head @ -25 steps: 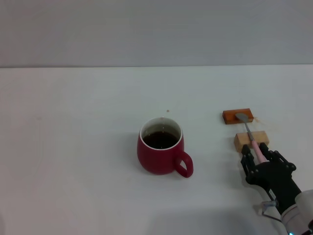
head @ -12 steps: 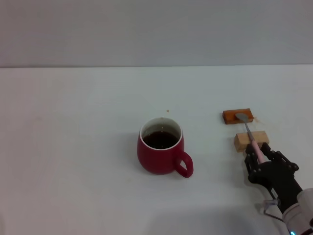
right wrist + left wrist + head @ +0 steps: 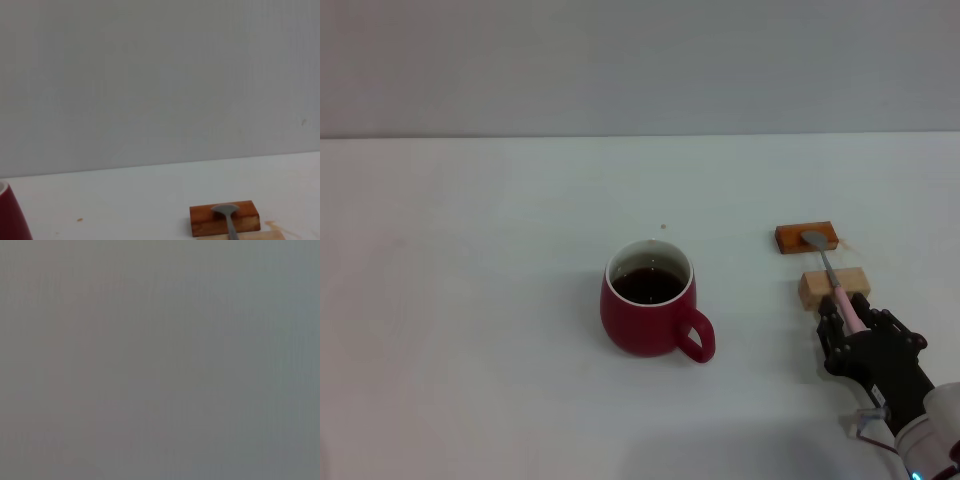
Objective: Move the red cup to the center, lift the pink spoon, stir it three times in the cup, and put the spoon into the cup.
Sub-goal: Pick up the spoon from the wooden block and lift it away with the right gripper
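Surface: white table (image 3: 470, 300), grey wall behind.
Right gripper (image 3: 853, 322): at 4 o'clock, fingers closed around the pink spoon (image 3: 831, 277) handle.
Spoon: neck across tan block (image 3: 812, 290), bowl on orange-brown block (image 3: 790, 239).
Red cup (image 3: 649, 299): centre, handle toward 4 o'clock.
Left gripper: unseen.

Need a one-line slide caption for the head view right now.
Right end effector at the pink spoon handle, spoon bridging two wooden blocks; red cup centered on the table.
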`<act>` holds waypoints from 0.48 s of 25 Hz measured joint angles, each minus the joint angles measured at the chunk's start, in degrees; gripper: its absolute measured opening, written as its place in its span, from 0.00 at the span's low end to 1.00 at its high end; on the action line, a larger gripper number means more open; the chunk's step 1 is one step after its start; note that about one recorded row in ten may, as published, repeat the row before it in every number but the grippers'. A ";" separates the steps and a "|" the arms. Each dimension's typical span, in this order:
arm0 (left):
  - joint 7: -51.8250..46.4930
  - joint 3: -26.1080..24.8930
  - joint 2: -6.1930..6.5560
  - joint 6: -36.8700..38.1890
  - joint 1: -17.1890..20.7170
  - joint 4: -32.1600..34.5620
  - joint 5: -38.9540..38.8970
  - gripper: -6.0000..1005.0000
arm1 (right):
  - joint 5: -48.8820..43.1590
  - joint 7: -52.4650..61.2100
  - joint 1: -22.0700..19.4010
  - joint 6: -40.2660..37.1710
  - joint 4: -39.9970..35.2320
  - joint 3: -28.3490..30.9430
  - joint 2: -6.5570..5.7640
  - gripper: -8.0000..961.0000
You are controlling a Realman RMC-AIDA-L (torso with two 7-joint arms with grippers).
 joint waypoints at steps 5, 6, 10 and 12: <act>0.00 0.00 -0.06 0.00 0.00 0.00 -0.06 0.84 | 0.00 0.00 0.00 0.00 -0.17 0.06 0.00 0.34; 0.00 0.00 -0.06 0.00 0.00 0.00 -0.06 0.84 | 0.00 0.00 0.00 0.00 -0.17 0.06 0.00 0.34; 0.00 0.00 -0.20 0.00 0.03 0.00 -0.01 0.84 | -0.12 0.00 0.00 0.00 -0.09 0.06 -0.08 0.32; 0.00 0.00 -0.23 0.00 0.06 0.00 -0.01 0.84 | -0.27 0.00 0.00 0.01 -0.05 0.06 -0.12 0.32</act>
